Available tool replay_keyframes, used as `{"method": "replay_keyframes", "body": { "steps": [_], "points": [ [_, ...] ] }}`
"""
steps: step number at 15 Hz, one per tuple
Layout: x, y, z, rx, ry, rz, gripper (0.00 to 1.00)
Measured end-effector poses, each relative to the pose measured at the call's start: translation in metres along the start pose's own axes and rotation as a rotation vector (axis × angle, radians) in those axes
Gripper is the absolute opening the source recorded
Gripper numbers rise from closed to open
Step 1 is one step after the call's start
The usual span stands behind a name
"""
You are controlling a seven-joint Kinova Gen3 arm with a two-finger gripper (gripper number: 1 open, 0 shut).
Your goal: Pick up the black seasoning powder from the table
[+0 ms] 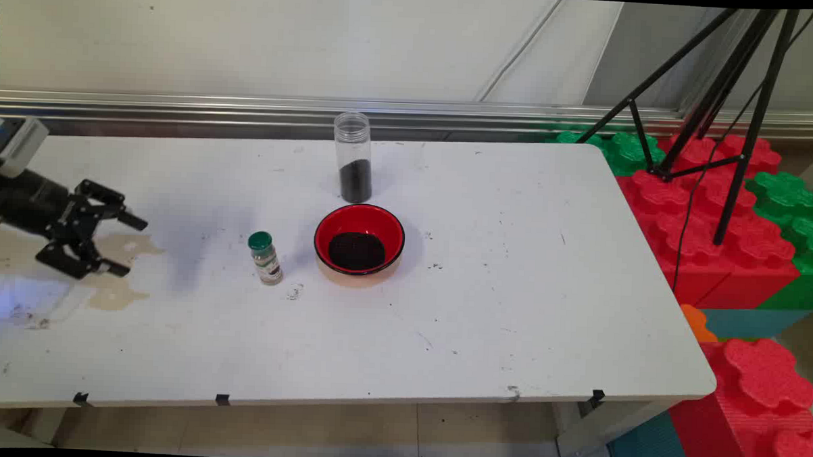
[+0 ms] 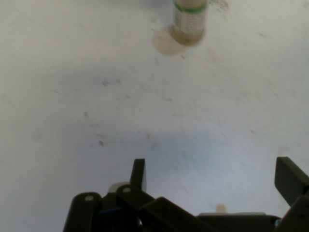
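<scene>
Gripper (image 1: 123,244) spread wide, empty, aimed at green-cap jar (image 1: 265,258); red bowl (image 1: 359,239) w/ dark grains beside.

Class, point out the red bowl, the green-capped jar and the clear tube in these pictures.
Bowl (image 1: 393,229), main view, on its red inner wall.
Jar (image 1: 265,263), main view, on its labelled body below the cap.
Tube (image 1: 355,179), main view, on its dark-filled lower part.
</scene>
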Motion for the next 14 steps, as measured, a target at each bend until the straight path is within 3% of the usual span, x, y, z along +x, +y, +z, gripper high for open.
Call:
{"method": "replay_keyframes", "body": {
  "steps": [14],
  "points": [
    [0.065, -0.033, 0.021, 0.169, 0.058, -0.084, 1.00]
  ]
}}
